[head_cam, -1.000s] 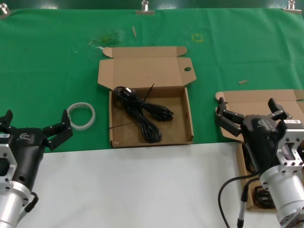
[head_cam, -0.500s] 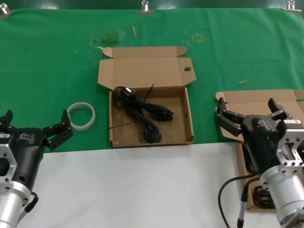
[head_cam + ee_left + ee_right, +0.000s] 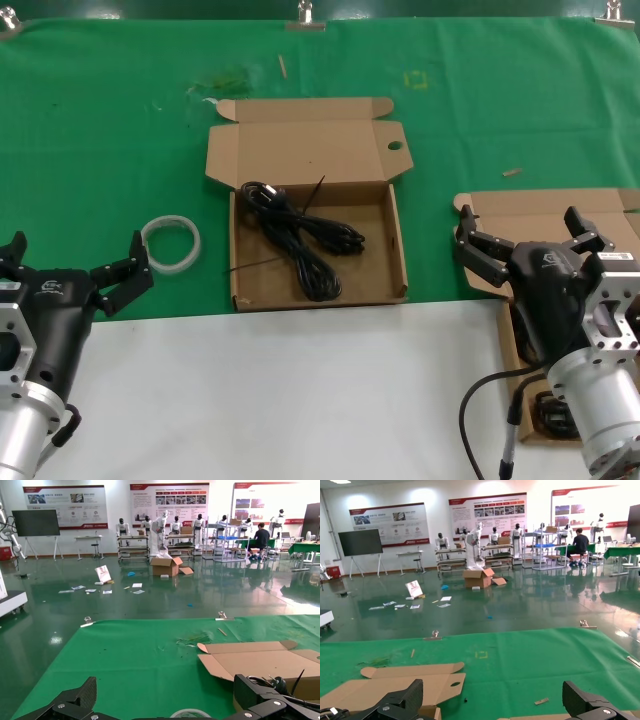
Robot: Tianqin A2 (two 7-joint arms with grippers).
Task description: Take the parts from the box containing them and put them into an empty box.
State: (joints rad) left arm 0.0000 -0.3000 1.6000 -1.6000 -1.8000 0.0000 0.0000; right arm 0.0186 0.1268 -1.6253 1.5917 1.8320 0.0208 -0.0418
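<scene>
A squarish brown carton with a round hole in its lid tab lies open at the middle. A looped black cord bundle lies inside it. A wider carton sits at the right edge, mostly hidden behind my right arm; a dark cord bundle shows in its near part. My right gripper hovers open and empty over that carton's lid flap. My left gripper is open and empty at the lower left, next to a white ring. The holed lid also shows in the right wrist view.
The green cloth covers the far part of the table and a white surface the near part. Small scraps lie on the cloth. The left wrist view shows the middle carton's lid and the ring's edge.
</scene>
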